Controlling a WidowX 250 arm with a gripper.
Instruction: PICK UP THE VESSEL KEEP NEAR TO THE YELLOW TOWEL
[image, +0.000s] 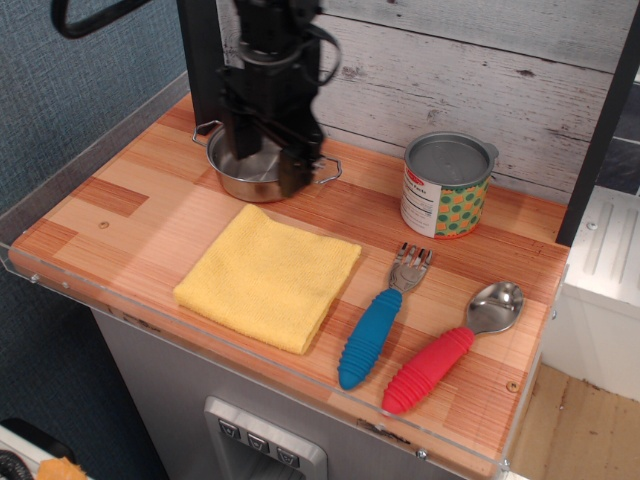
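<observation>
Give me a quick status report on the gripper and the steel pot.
Gripper open, fingers straddling the steel pot. Pot on the counter behind the yellow towel, not lifted. Nothing in the way.

Shiny vessel (250, 168) sits upright just behind flat yellow towel (268, 277).
</observation>
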